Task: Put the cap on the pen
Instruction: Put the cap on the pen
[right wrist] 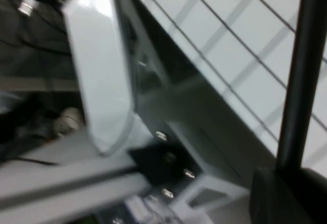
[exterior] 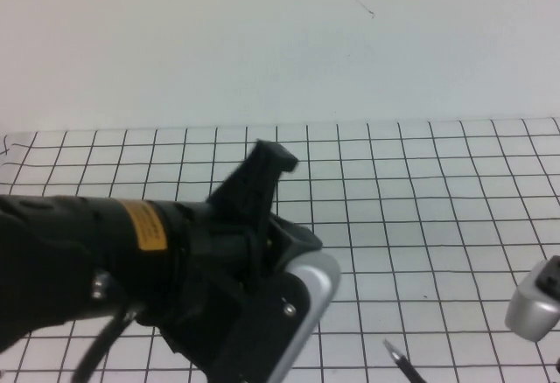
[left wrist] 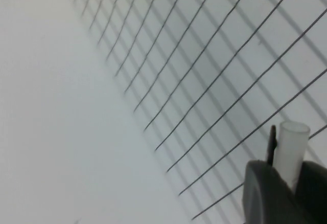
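In the left wrist view my left gripper (left wrist: 287, 177) is shut on the pen cap (left wrist: 291, 144), a short pale tube with a dark clip along one side, held above the grid mat. In the high view this gripper (exterior: 269, 163) points up and away at mid-table, and the cap is hidden there. In the right wrist view my right gripper (right wrist: 292, 183) is shut on the thin black pen (right wrist: 300, 75), which sticks out past the fingers. The pen's silver tip and a bit of black barrel show at the high view's bottom edge (exterior: 398, 358), pointing toward the left arm.
The left arm (exterior: 105, 252) fills the lower left of the high view, and its silver wrist housing (right wrist: 97, 65) looms close in the right wrist view. The right arm's silver wrist (exterior: 534, 309) sits at the lower right edge. The white grid mat (exterior: 420, 191) lies below.
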{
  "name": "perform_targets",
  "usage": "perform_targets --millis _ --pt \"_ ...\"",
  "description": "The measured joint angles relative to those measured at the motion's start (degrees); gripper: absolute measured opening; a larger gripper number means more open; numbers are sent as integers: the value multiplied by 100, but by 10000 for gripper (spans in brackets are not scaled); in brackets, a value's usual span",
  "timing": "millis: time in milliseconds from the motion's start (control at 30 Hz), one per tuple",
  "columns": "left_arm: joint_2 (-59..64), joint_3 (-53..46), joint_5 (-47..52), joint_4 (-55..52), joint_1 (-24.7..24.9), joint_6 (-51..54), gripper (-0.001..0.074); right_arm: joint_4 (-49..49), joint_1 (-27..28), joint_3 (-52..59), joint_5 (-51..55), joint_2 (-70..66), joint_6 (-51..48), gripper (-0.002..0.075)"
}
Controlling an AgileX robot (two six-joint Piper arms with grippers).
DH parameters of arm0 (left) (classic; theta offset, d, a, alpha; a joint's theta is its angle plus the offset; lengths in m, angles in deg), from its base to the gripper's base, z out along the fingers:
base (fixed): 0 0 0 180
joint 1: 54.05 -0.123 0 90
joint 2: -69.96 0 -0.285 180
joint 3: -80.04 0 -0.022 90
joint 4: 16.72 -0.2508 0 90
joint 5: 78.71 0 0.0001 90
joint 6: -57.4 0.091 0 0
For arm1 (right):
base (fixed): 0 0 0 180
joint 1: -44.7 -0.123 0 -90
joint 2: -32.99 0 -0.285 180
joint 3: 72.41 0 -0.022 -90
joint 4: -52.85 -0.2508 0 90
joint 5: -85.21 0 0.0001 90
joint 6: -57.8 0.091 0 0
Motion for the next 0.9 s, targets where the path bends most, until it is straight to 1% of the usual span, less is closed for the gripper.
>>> perform_targets --millis 67,133,300,633,833,900 --pt "176 0 105 0 71 0 76 -442 0 0 0 0 -80 -3" --pt "345 0 267 0 96 50 76 -604 0 0 0 0 -80 -3" --pt "476 0 340 15 141 102 76 -196 0 0 0 0 189 -3" --pt "464 0 351 578 141 491 76 -399 0 0 0 -88 183 -2" --pt "464 0 338 629 141 565 76 -421 0 0 0 -474 116 -2" --pt "464 0 361 613 141 550 76 -568 0 0 0 -474 71 -2"
